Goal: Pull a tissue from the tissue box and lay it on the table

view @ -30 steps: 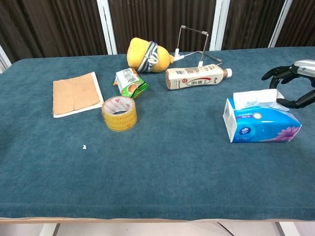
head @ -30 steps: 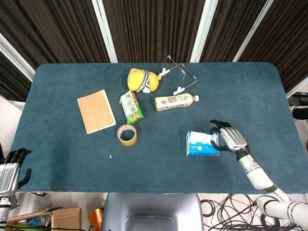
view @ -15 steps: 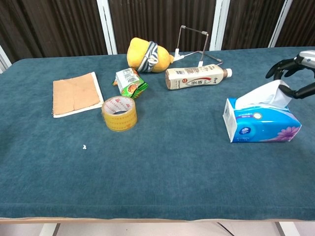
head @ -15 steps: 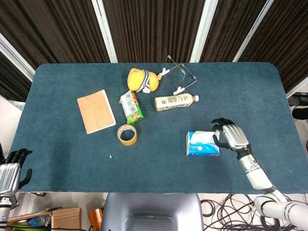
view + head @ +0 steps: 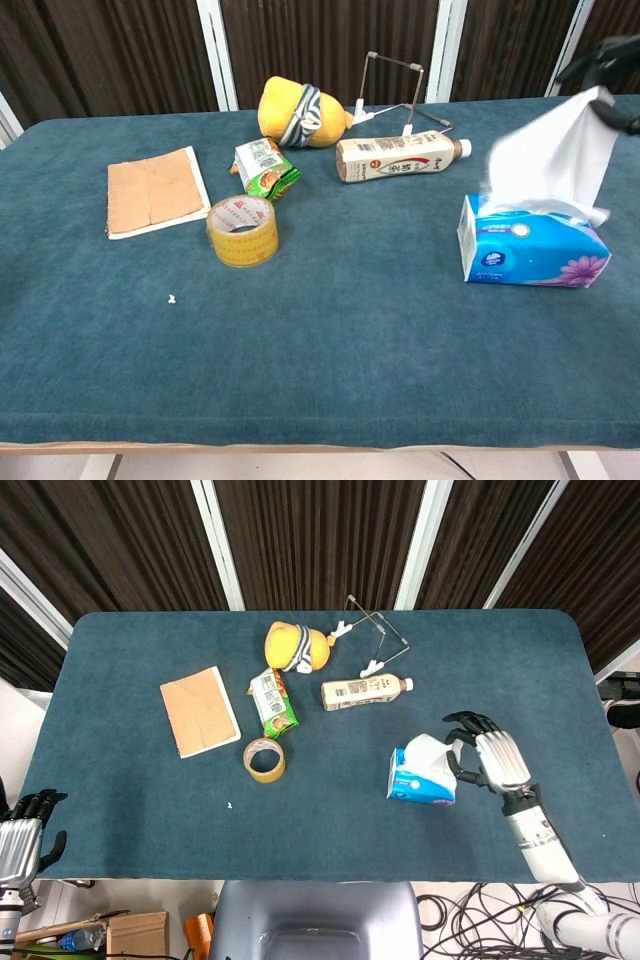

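Chest view: tissue box [image 5: 527,255] sits right of the tape roll [image 5: 243,230] on the worktop [image 5: 330,340]; right hand [image 5: 492,760] pinches the half-drawn tissue [image 5: 552,155]. Lift straight, steadily, lest the box rise.

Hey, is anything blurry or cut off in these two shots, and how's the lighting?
Chest view: the tissue looks slightly soft at its raised edge, likely motion blur, and the right hand is cropped at the frame's corner. Head view: sharp throughout, with the right hand fully visible. Lighting is even in both, with only faint shadows and no glare on the table.
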Robot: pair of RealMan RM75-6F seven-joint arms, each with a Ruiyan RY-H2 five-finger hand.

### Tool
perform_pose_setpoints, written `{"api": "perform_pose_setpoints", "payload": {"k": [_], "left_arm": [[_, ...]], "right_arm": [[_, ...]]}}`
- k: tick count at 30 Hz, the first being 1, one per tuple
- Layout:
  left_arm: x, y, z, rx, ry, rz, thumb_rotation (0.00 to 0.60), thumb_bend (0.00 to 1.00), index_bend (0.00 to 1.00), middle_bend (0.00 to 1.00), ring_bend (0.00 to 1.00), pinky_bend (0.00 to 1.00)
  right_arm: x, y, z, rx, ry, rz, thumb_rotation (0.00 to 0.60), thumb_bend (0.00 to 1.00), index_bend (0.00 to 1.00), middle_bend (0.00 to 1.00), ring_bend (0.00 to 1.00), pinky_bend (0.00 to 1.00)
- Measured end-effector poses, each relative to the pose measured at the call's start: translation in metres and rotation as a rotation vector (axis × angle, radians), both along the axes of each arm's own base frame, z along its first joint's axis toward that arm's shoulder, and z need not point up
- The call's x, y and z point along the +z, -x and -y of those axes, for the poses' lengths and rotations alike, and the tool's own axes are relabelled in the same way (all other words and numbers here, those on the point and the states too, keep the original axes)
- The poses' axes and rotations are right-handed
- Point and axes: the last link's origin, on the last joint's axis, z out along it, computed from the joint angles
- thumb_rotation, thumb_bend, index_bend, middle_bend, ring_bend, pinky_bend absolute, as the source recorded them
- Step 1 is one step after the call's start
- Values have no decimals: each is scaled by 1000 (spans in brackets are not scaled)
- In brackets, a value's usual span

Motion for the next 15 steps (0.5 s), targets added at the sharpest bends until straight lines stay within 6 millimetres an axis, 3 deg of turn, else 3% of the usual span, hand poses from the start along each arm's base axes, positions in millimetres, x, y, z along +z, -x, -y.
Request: {"api": "perform_pose_setpoints", "payload": {"k": [7, 12, 15], "left_arm": [[-1, 0, -1, 4, 0, -6, 600, 448, 272, 211, 195, 427], [-2, 0, -1, 7, 3, -6, 600, 447, 272, 210, 196, 427], [-2, 0, -2, 8, 4, -6, 600, 448, 272, 210, 196, 427]], "right_arm": [[45, -9, -34, 16, 110, 76, 600, 598, 820, 251, 160, 223], [78, 5, -65, -57, 214, 21, 600, 602, 821, 250, 160, 223], [87, 21, -76, -138, 252, -44, 600, 605, 821, 250, 160, 223]]}}
